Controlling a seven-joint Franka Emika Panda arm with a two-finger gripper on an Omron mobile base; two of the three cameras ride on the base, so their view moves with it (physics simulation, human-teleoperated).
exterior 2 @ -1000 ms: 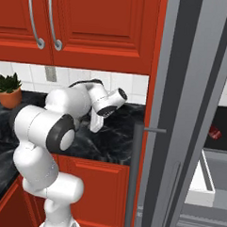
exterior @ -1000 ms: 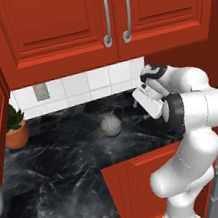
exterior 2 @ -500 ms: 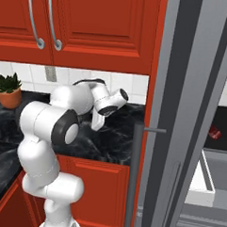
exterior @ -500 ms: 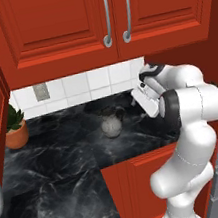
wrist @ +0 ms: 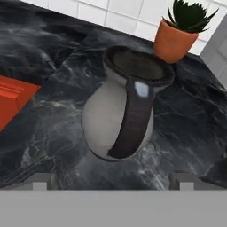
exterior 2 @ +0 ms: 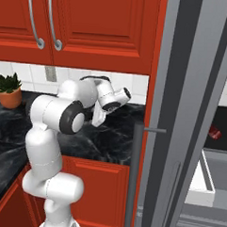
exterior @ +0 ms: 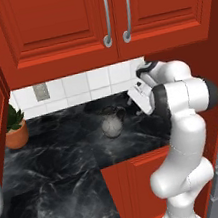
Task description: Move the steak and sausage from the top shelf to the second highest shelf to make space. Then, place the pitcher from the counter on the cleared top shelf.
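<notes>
The open hand [exterior: 135, 97] hovers near the pitcher [exterior: 111, 123] on the counter [exterior: 58, 155].

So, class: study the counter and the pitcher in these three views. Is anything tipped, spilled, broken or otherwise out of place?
Nothing stands out. The pitcher stands upright on the counter, whole, with no spill around it. The plant pot sits upright by the wall. The open gripper hangs beside the pitcher, apart from it.

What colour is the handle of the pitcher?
Dark brown-grey, darker than the pale body of the pitcher; the hand view shows it best.
</notes>
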